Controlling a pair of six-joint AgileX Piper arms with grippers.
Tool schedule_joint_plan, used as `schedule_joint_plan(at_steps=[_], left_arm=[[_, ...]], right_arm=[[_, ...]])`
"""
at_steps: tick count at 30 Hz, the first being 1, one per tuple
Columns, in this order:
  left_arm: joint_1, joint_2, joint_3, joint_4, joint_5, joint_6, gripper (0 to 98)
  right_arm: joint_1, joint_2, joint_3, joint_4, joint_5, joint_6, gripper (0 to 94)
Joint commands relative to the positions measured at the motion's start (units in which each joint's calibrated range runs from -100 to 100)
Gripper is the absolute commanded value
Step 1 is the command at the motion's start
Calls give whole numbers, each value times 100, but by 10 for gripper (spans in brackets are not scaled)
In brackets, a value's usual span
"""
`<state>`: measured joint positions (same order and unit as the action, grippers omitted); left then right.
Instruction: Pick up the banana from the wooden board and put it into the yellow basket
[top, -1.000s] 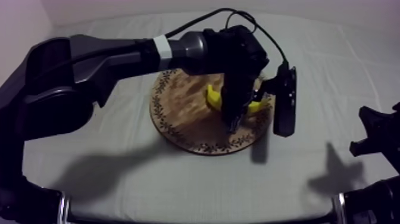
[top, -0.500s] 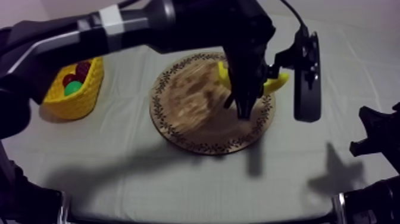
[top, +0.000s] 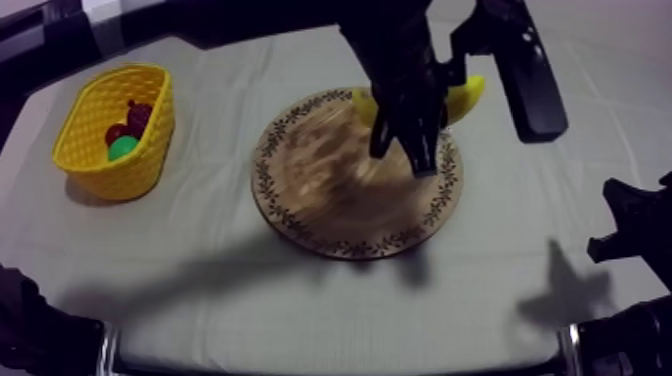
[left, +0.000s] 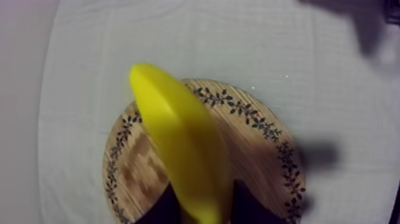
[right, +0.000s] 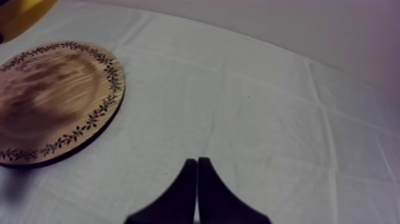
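My left gripper (top: 405, 130) hangs above the far right part of the round wooden board (top: 340, 195), shut on the yellow banana (top: 466, 97). The banana's ends stick out on both sides of the black fingers, clear of the board. In the left wrist view the banana (left: 178, 149) runs lengthwise over the board (left: 265, 149), gripped low between the dark fingers (left: 249, 205). The yellow basket (top: 95, 165) stands at the table's left. My right gripper (right: 197, 173) is shut on nothing, low at the right near the table's front edge (top: 628, 225).
Inside the basket lie dark red fruit (top: 135, 112) and a green piece (top: 123, 148). The left arm spans the back of the table from the upper left. In the right wrist view the board (right: 53, 95) lies off to one side on bare cloth.
My left arm has risen with the banana, lifting it off the board. The basket has come out from under the arm. My right arm has stayed still.
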<state>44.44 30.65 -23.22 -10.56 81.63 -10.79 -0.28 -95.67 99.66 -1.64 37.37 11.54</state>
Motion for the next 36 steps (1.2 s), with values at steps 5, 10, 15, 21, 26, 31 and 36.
schedule_joint_plan(at_steps=[5,10,15,21,26,31,36], left_arm=[[-239,-197,196,-3,31,553,136],[-518,-410,333,11,60,947,135],[-857,-677,516,41,158,1381,134],[-1343,-992,696,87,571,1834,133],[-1779,-1265,953,178,849,2035,133],[-2217,-1534,1355,255,1015,2098,133],[-2648,-1787,1740,302,1103,2103,132]], right_arm=[[-3,0,1,1,-3,1,3],[-3,0,1,1,-3,1,3],[-3,0,1,1,-3,1,3],[-3,0,1,1,-3,1,3],[-3,0,1,1,-3,1,3],[-3,0,1,1,-3,1,3],[-3,0,1,1,-3,1,3]])
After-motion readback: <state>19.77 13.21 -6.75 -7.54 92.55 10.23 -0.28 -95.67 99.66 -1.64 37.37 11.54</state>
